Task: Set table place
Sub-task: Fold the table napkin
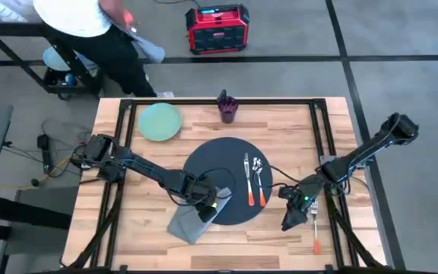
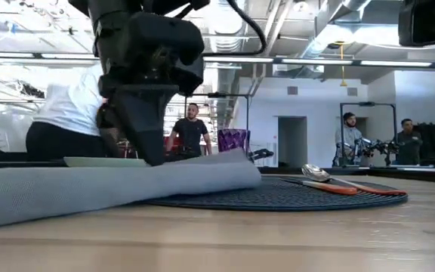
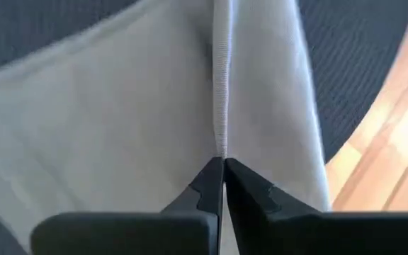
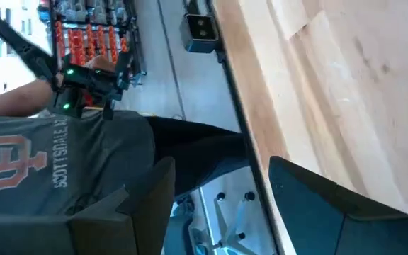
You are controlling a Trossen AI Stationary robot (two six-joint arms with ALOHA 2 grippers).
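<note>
Plank bench in a workshop; people stand beyond it in my low view. The round dark mat lies mid-bench. My left pincer is at the mat's near edge, pinched tight on a fold of grey napkin; its wrist view shows this. My right pincer, fingers parted and empty, hovers beside the mat

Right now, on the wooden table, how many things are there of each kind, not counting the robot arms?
Pale green plate: 1
Purple cup: 1
Round dark mat: 1
Grey napkin: 1, pinched by the left gripper
Orange-handled utensils: 3, two on the mat, one beside the open right gripper
Total: 7
</note>
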